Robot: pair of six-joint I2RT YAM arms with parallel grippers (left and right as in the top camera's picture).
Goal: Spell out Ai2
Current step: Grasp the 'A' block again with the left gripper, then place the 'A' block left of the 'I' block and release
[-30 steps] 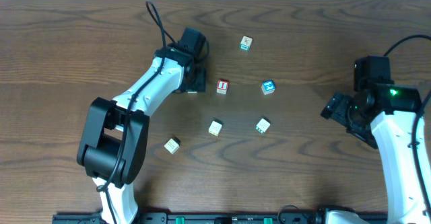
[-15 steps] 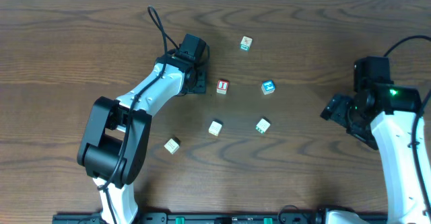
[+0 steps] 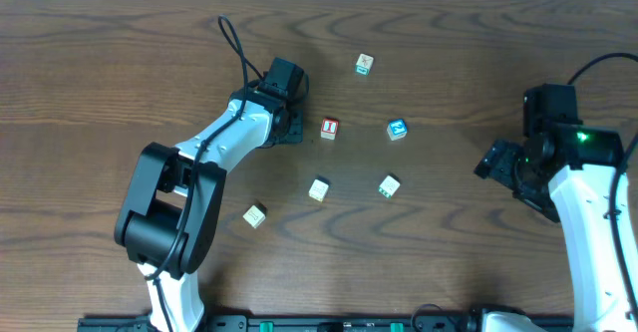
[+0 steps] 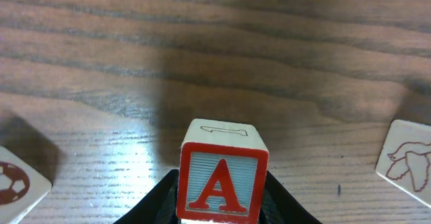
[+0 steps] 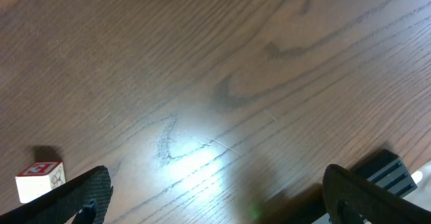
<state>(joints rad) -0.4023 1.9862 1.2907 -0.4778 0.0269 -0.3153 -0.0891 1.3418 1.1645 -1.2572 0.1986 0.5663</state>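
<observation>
My left gripper (image 4: pixel 222 196) grips the A (image 4: pixel 222 177), upper left of centre, just left of the I (image 3: pixel 329 128), the 2 (image 3: pixel 397 129) beyond. I'd set it square beside the I without nudging it. My right gripper (image 5: pixel 215 197) gapes wide, empty.

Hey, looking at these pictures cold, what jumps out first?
The red A cube sits low in the middle of the left wrist view, clamped between the left hand's fingers. Just right of it overhead sit the red I cube and the blue cube, while the right hand hangs open at the far right.
</observation>
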